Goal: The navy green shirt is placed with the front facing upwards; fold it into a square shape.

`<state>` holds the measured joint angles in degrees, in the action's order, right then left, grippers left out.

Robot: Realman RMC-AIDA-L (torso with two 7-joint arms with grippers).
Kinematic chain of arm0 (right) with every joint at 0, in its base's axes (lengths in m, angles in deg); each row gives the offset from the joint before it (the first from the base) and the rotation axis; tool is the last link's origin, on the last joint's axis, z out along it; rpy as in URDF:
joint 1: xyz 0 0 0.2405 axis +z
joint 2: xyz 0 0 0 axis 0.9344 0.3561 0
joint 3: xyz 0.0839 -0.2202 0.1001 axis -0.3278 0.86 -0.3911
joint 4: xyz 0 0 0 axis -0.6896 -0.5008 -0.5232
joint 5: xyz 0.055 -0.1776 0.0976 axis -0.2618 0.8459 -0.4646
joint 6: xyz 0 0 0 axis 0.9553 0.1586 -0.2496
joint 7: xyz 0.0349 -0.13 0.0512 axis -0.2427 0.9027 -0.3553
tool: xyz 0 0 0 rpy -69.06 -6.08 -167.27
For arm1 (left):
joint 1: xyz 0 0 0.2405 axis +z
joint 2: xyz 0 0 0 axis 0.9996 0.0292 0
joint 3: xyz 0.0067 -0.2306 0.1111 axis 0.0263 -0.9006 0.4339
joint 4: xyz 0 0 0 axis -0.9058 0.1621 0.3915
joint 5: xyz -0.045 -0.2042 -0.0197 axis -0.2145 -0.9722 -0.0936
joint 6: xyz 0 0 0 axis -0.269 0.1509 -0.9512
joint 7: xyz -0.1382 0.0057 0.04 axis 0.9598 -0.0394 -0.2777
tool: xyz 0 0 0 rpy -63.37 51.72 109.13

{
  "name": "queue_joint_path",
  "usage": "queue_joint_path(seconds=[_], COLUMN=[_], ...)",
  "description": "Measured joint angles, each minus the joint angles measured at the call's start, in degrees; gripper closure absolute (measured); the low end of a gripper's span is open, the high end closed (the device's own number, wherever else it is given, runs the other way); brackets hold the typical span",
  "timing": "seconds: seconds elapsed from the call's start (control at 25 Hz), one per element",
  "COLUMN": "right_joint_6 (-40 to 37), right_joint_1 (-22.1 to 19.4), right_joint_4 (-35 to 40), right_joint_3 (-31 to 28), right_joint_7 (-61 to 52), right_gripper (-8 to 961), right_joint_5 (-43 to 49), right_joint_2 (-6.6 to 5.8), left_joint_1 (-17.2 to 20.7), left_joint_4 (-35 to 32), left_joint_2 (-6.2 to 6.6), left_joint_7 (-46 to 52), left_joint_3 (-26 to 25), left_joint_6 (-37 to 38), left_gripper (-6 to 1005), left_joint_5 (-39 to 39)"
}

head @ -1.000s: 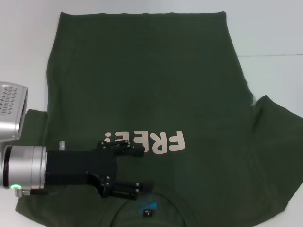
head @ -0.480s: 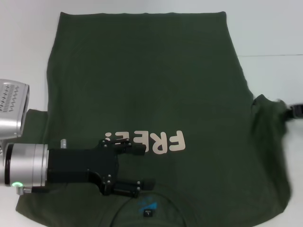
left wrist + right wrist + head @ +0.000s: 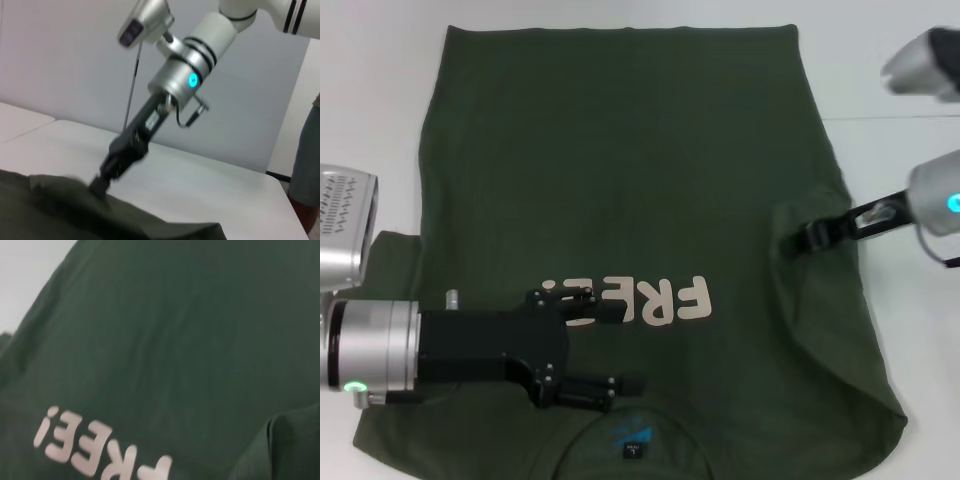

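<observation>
The navy green shirt (image 3: pixel 620 170) lies flat on the white table, front up, its cream "FREE!" letters (image 3: pixel 640 298) upside down toward me and the neck label (image 3: pixel 632 440) at the near edge. My right gripper (image 3: pixel 808 237) is shut on the shirt's right sleeve and holds it lifted, folded inward over the body. The left wrist view shows that right gripper (image 3: pixel 101 181) pinching a raised peak of cloth (image 3: pixel 55 187). My left gripper (image 3: pixel 610 343) hovers open just over the chest beside the collar, with nothing between its fingers. In the right wrist view, the letters (image 3: pixel 90 447) and the folded sleeve edge (image 3: pixel 290 435) appear.
The white table (image 3: pixel 375 110) surrounds the shirt, with bare surface at left, right and far side. A seam line crosses the table (image 3: pixel 900 117) at the right. A person in blue clothing (image 3: pixel 306 155) stands beyond the table's far corner in the left wrist view.
My right arm has come into view and carried the right sleeve to the left, folding it over the shirt's body. The left gripper has stayed in place.
</observation>
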<state>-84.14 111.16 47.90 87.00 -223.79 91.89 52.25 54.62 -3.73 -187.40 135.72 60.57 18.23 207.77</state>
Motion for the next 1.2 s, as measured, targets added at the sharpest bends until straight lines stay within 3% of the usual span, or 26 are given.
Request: queue_joint_path(seconds=[0.32,0.96,1.04,1.2], right_joint_6=[3.1,4.2,4.2,3.9], right_joint_1=[1.4,1.7,1.7,1.2], right_joint_4=[-4.1,-4.3,-4.0,-3.8], right_joint_3=[3.1,7.9,7.6,6.8], right_joint_7=[0.0,2.1,2.6,4.9], right_gripper=[932,923,817,746], right_joint_5=[0.0,-0.5,-0.7,-3.8], right_joint_2=[0.24,0.57,0.55,0.20], left_joint_1=[0.1,0.2,0.3,0.4], left_joint_4=[0.0,0.0,0.1,0.1], left_joint_2=[0.17,0.05,0.00,-0.02], left_joint_7=[0.0,-0.2,-0.2,0.0], left_joint_3=[0.0,0.0,0.0,0.0], left_joint_6=[-0.1,-0.7,-0.7,-0.7], left_gripper=[97,96,96,96], left_joint_5=[-0.4,-0.4,-0.4,-0.4])
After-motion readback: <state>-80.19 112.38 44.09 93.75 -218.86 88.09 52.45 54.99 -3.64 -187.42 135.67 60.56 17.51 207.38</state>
